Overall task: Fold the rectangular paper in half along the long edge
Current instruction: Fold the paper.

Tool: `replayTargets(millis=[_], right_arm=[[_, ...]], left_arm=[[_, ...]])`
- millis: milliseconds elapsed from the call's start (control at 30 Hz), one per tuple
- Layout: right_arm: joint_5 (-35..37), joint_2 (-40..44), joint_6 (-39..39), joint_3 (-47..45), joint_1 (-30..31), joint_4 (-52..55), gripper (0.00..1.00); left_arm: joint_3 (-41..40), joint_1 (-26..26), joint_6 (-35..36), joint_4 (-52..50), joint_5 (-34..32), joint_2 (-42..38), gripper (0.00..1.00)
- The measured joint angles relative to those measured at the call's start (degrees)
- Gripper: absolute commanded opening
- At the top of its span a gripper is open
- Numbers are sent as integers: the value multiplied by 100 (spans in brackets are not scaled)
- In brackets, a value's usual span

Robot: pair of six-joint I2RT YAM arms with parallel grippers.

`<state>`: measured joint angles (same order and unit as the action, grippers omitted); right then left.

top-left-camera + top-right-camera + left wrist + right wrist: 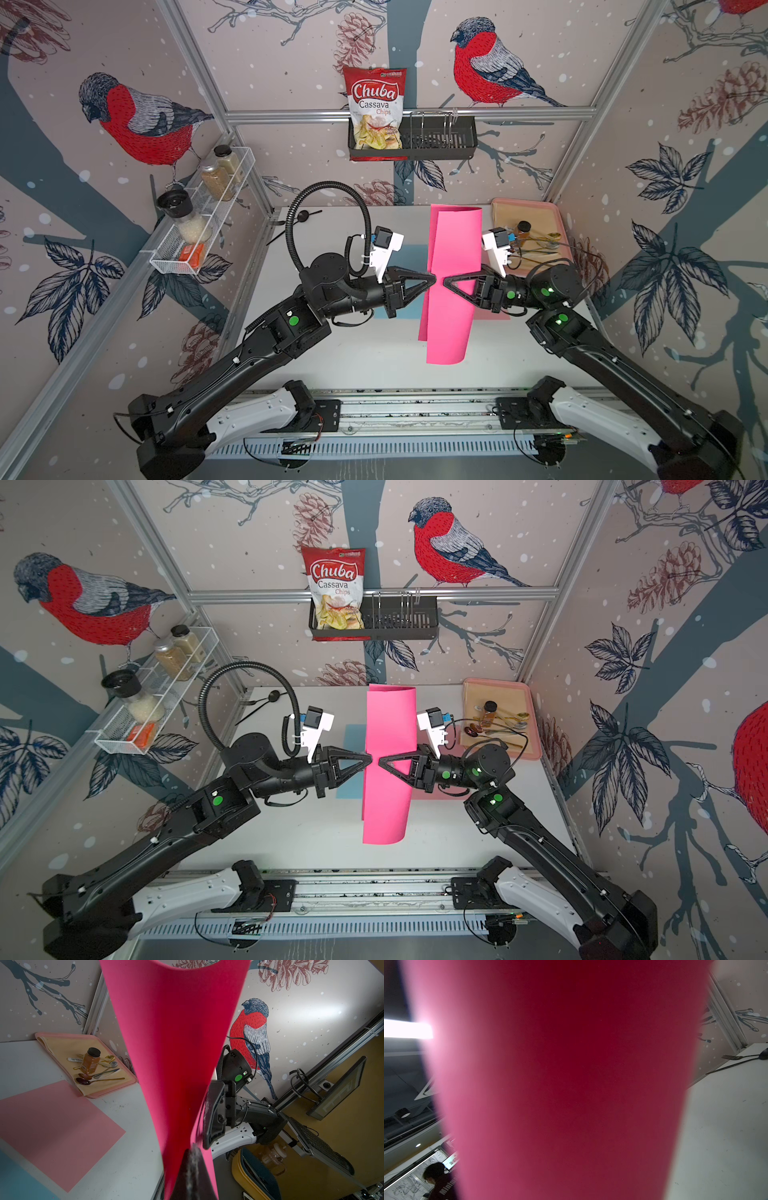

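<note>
In both top views the pink paper (pixel 453 249) (pixel 390 725) is off the white table (pixel 374 370), held in the air over its middle with its length running from the back wall toward the robot. It is bent into a loose, uncreased loop: the two long edges lie together on the robot's left, the rounded bend on its right. The left gripper (pixel 432 278) (pixel 369 758) meets those edges halfway along, closed flat on them. The right gripper (pixel 446 283) (pixel 381 762) reaches across above the loop to the same spot, tip almost touching tip; side-on, its gap cannot be seen. A pale blue sheet (pixel 353 737) and a pale pink sheet (pixel 496 318) lie on the table beneath, and a tray (pixel 528 204) with a jar (pixel 523 228) sits in the back right corner.

In the left wrist view the paper (pixel 176 1043) rises from the left gripper (pixel 192 1148), whose fingers are pressed together with the sheet nipped at their tip. One finger (pixel 214 1118) of the right gripper lies against the paper's edge; its partner is hidden, so whether it clamps cannot be told. The pale pink sheet (pixel 58 1126) lies flat just beside the tray (pixel 62 1034).

In the right wrist view the paper (pixel 571 1084), blurred and close, fills most of the frame, and the right gripper itself does not show. A black fork (pixel 737 1056) lies on the table (pixel 726 1126) by the wall
</note>
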<state>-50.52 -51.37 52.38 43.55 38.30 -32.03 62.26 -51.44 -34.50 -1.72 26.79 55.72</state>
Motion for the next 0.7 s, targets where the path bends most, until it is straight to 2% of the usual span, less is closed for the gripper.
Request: replayTargets(millis=[167,700], right_arm=[[11,9,-17,4,2,42,21],[17,133,-142,35,-50,260,21]], left_arm=[[0,0,0,0,2,0,3],[2,0,2,-7,-7,-24,4]])
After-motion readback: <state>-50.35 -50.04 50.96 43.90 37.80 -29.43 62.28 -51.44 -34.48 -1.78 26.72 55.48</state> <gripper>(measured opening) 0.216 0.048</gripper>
